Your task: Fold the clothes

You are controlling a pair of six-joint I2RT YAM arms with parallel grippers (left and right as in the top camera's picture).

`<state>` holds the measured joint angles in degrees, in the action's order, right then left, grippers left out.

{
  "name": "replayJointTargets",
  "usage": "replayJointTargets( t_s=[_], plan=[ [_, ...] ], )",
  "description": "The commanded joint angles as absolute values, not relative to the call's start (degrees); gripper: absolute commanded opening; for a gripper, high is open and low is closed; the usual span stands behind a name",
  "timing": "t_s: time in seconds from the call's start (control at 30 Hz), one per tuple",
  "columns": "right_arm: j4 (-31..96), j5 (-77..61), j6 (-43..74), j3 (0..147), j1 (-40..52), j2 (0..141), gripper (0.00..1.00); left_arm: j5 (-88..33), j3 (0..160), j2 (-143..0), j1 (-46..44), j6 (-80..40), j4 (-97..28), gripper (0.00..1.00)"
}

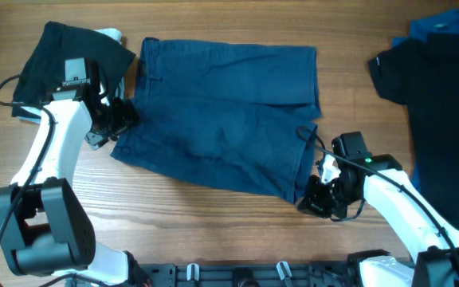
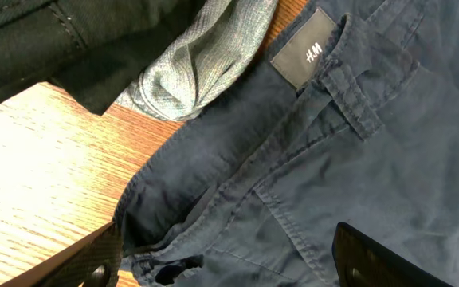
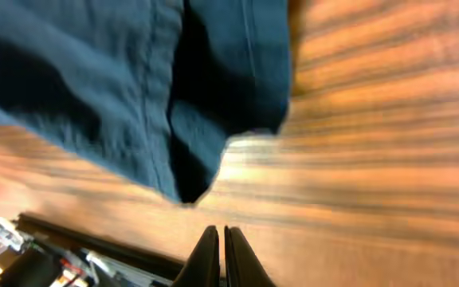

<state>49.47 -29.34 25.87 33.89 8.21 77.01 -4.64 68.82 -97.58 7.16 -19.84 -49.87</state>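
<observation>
We find the navy shorts (image 1: 221, 112) lying flat in the middle of the tabletop (image 1: 213, 231), waistband toward the left edge and legs toward the right, ready for a fold. Our left gripper (image 2: 229, 267) stands spread over the waistband's near corner, placed, we judge, to pinch it. Our right gripper (image 3: 223, 255) is pressed together on nothing, just off the near leg's hem corner. Bare wood along the near edge gives room. The black garment (image 1: 70, 48) at the far left corner and the black shirt (image 1: 437, 96) at the right edge crowd the sides.
</observation>
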Motion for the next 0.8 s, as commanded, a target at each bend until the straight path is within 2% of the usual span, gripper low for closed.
replayJointTargets(
  t_s=[0.0,0.07,0.13,0.17,0.23,0.43,0.57,0.77],
  plan=[
    [44.25,-29.76,27.05,34.61,8.49,76.27,0.04,-5.56,68.47,-96.84,7.31,-19.79,-49.63,0.84],
    [43.53,-29.80,27.18,36.47,8.49,76.27,0.06,-5.56,68.47,-96.84,7.31,-19.77,-50.11,0.85],
    [43.42,-29.76,27.11,37.58,8.49,76.27,0.18,-5.56,68.47,-96.84,7.31,-19.77,-50.13,0.85],
    [42.74,-29.12,27.16,37.60,8.49,76.27,0.28,-5.56,68.47,-96.84,7.31,-19.77,-50.11,0.85],
    [40.84,-23.51,27.22,37.58,8.49,76.29,0.38,-5.56,68.47,-96.84,7.31,-19.79,-49.89,0.85],
    [34.37,-21.85,27.22,36.95,8.51,78.15,0.39,-5.56,68.47,-96.84,7.31,-19.77,-49.89,0.86],
    [30.57,-21.82,27.05,36.95,8.51,83.24,0.35,-5.56,68.47,-96.84,7.31,-19.77,-49.91,0.87],
    [24.29,-22.09,26.79,36.95,8.51,90.17,0.34,-5.54,68.47,-96.84,7.31,-19.77,-49.89,0.87]
  ],
)
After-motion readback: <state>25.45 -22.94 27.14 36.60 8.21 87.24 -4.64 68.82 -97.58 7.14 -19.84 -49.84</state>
